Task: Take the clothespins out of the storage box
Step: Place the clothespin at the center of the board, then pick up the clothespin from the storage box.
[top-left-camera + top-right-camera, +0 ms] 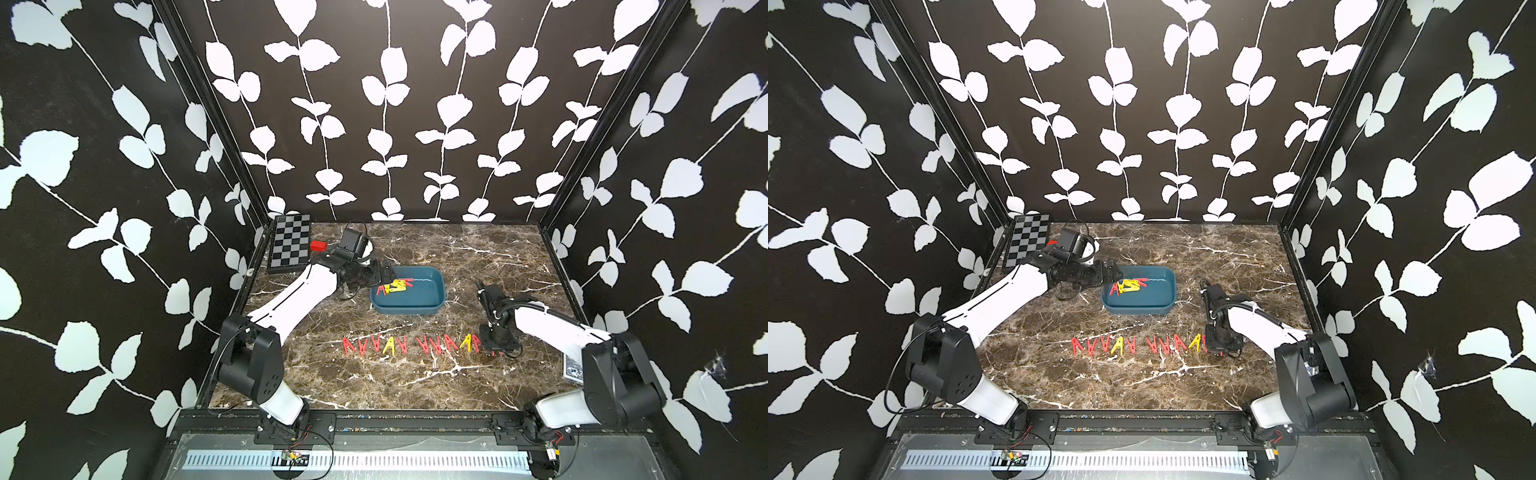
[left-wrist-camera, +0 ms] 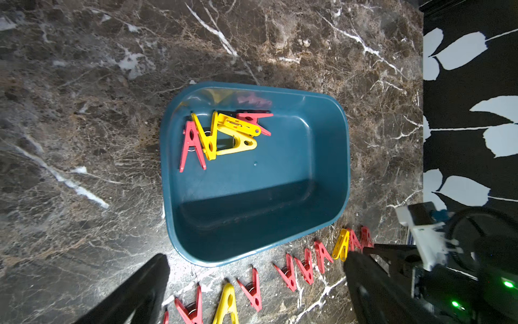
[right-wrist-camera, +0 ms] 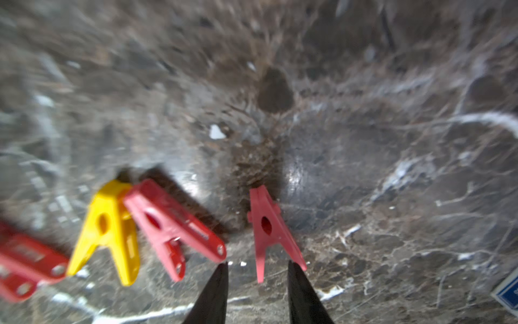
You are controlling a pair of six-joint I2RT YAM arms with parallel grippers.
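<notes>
Clothespins [image 2: 221, 134] lie crossed in the far left corner of the box [image 1: 428, 299], and we see a row [image 1: 390, 345] of them on the table [image 1: 374, 382] before it, running left to right, each lengthwise front to back. Our left gripper [image 2: 256, 258] hangs wide open at the box's left edge; the right gripper [image 3: 258, 269], fingers parted, straddles a leg of the red clothespin [image 3: 266, 224] at the row's right end, mostly hidden in both top views and blurred up close.
</notes>
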